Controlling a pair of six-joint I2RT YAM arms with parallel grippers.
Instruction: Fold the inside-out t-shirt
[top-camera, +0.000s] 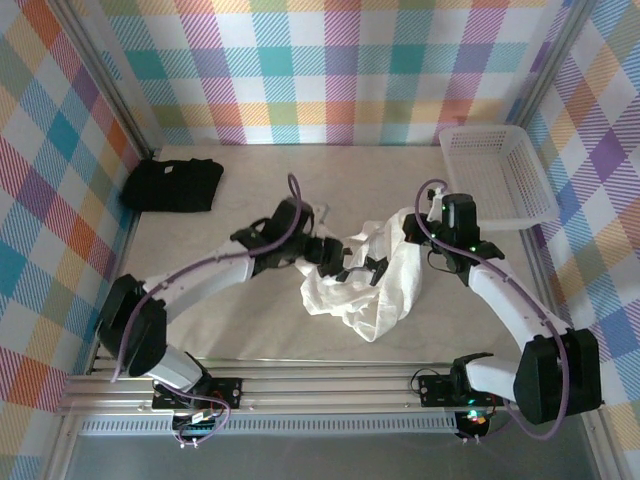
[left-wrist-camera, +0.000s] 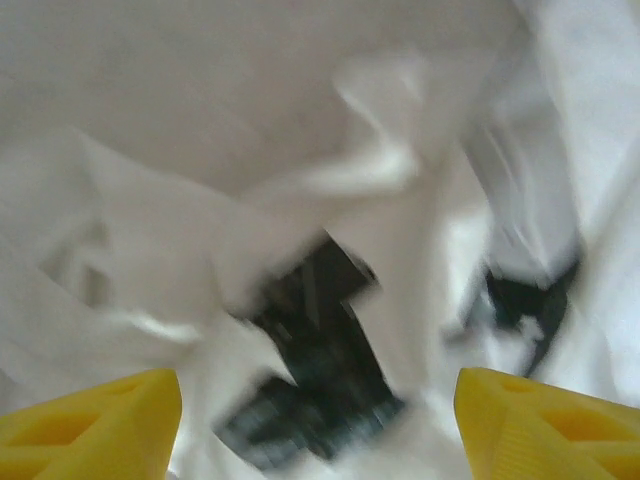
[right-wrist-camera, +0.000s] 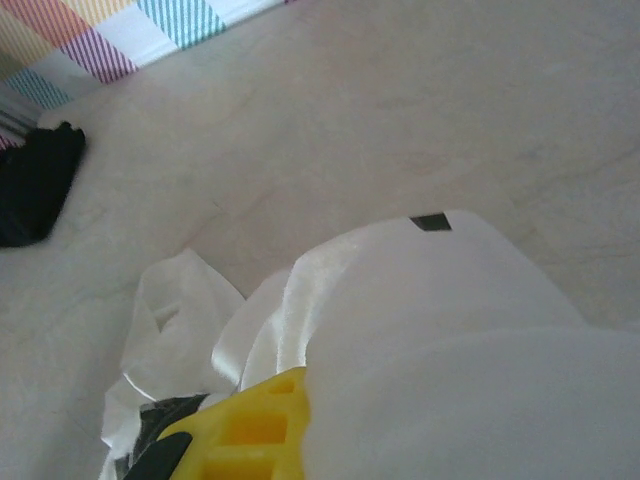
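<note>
The crumpled cream cotton inside-out t-shirt (top-camera: 380, 295) lies mid-tabletop (top-camera: 240, 335), its long axis running from far right toward near centre. The right claw (top-camera: 425, 235) is clamped on its far-right edge. The left claw (top-camera: 345, 262), fingers apart, sits against its left side, cloth directly ahead.

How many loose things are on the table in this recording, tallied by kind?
T-shirts: 2, a white t-shirt crumpled mid-table and a black t-shirt at the far left
Baskets: 1, a white basket at the far right
Total: 3
</note>
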